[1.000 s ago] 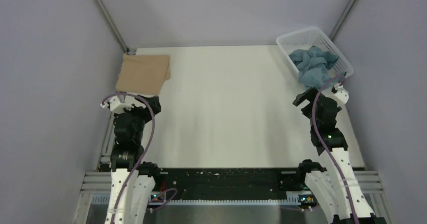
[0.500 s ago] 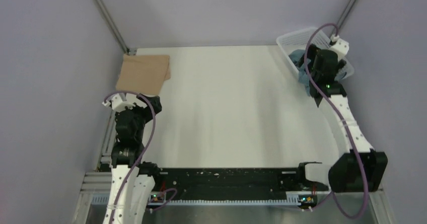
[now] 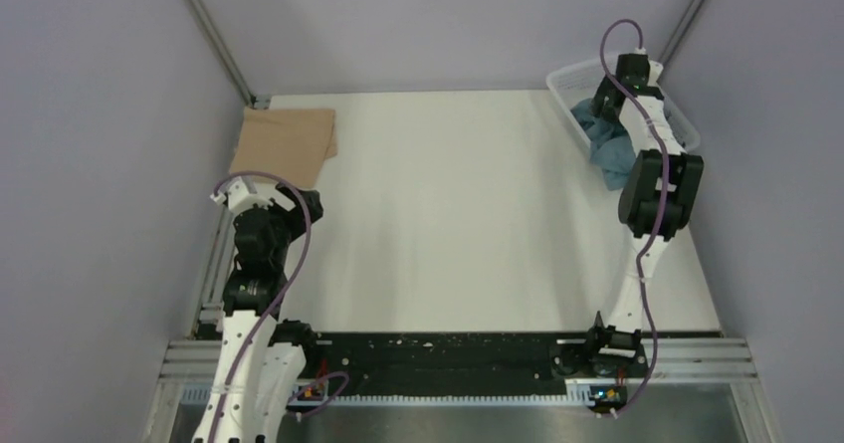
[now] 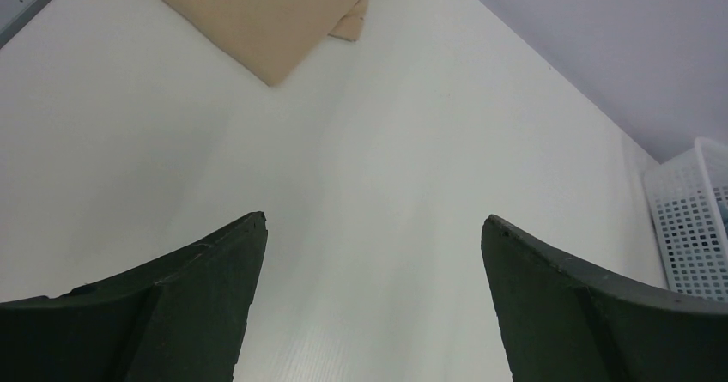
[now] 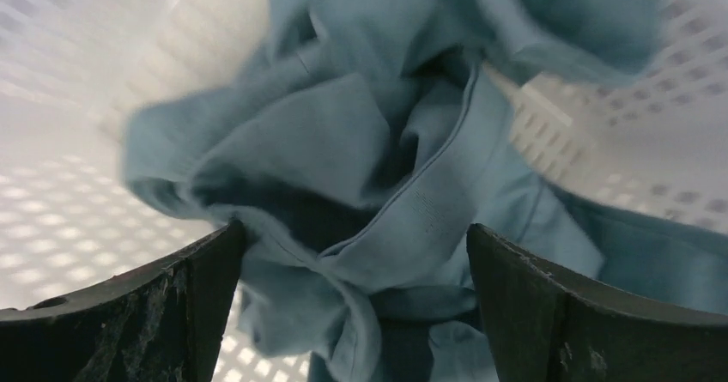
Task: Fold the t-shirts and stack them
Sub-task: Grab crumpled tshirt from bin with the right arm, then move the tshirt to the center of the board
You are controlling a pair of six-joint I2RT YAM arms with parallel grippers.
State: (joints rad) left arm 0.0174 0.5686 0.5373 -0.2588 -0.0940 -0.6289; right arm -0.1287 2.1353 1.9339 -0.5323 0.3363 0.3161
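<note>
There are two shirts. One tan shirt (image 3: pixel 284 144) lies folded flat on the far left corner of the table (image 3: pixel 448 214). One teal-blue shirt (image 3: pixel 609 146) sits all scrunched up in the one white basket (image 3: pixel 572 80) at the far right corner.

There are two arms. The left tool (image 4: pixel 373 221) is spread wide above the bare table, near the tan shirt. The right tool (image 5: pixel 354 227) is spread wide too. It is down in the basket, with a finger on each side of the blue cloth.
</note>
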